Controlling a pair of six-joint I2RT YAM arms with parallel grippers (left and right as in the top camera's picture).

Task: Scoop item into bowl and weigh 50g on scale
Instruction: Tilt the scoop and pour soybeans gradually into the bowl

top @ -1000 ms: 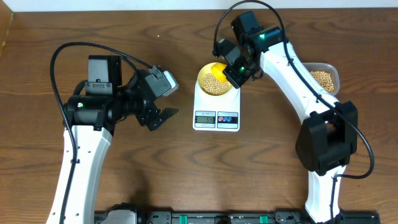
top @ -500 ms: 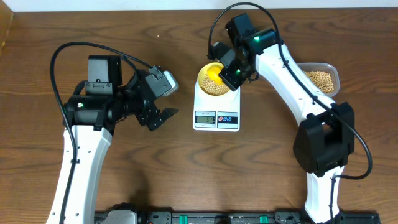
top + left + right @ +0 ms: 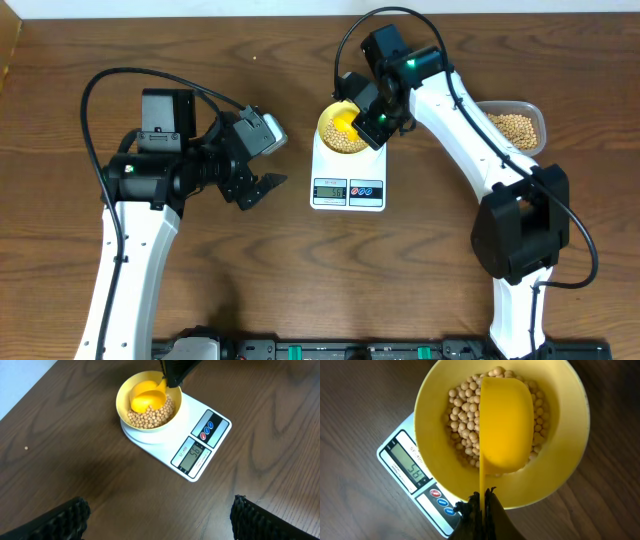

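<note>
The pale yellow bowl (image 3: 326, 124) stands on the white scale (image 3: 348, 180) and holds many tan beans (image 3: 354, 142). My right gripper (image 3: 374, 124) is shut on the handle of the bright yellow scoop (image 3: 343, 122), whose cup lies tipped over the beans in the bowl. In the right wrist view the scoop (image 3: 503, 425) covers the beans (image 3: 462, 425) inside the bowl (image 3: 567, 435); the gripper (image 3: 483, 499) pinches its handle, and the scale display (image 3: 409, 466) reads about 56. My left gripper (image 3: 258, 187) is open and empty left of the scale; its view shows bowl (image 3: 125, 395), scoop (image 3: 146, 396), scale (image 3: 200, 450).
A clear plastic tub (image 3: 535, 112) with more beans (image 3: 516, 127) stands at the right edge of the table, behind my right arm. A single stray bean (image 3: 26, 448) lies on the wood left of the scale.
My right gripper has shifted slightly toward me with the scoop, keeping the cup over the bowl. The left arm has not moved.
</note>
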